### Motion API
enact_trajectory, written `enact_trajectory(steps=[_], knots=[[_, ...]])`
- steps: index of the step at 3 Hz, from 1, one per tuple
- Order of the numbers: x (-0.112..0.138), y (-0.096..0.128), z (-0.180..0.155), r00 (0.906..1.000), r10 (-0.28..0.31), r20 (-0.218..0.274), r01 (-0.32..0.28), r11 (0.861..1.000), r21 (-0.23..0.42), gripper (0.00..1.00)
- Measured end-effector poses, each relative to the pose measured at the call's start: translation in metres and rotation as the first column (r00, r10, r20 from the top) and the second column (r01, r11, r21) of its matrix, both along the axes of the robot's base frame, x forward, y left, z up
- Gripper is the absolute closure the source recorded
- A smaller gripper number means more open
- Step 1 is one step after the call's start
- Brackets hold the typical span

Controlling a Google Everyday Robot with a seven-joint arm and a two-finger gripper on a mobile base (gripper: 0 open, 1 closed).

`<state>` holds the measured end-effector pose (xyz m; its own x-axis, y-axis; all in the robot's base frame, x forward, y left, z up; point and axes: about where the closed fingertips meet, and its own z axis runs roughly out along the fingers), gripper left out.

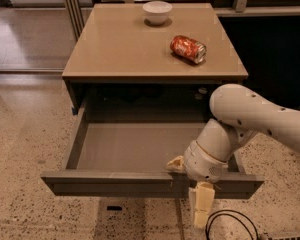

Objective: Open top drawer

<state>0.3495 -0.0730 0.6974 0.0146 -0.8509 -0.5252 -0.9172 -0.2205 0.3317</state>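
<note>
The top drawer (115,183) of the tan cabinet stands pulled far out toward me. Its dark grey-brown front faces me and its shallow grey tray (135,146) is bare. My gripper (189,184) sits at the drawer front, right of centre. It straddles the top rim, with one pale finger (202,206) hanging down in front of the panel and the other finger (175,163) resting at the rim on the tray side. It is open over the front panel. My white arm (260,116) reaches in from the right.
A crushed red can (188,48) lies on the cabinet top (115,49), with a white bowl (157,11) at the back. A black cable (230,224) loops on the speckled floor below the drawer. Metal poles (72,9) stand at the back left.
</note>
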Motion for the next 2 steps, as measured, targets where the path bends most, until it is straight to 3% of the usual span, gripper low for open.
enact_trajectory(steps=[1,2], knots=[[-0.001,0.001,-0.001,1.0,0.003,-0.004,-0.003,1.0,0.005,0.0],[-0.017,-0.001,-0.004,0.999,0.012,-0.043,-0.011,1.0,0.029,0.0]])
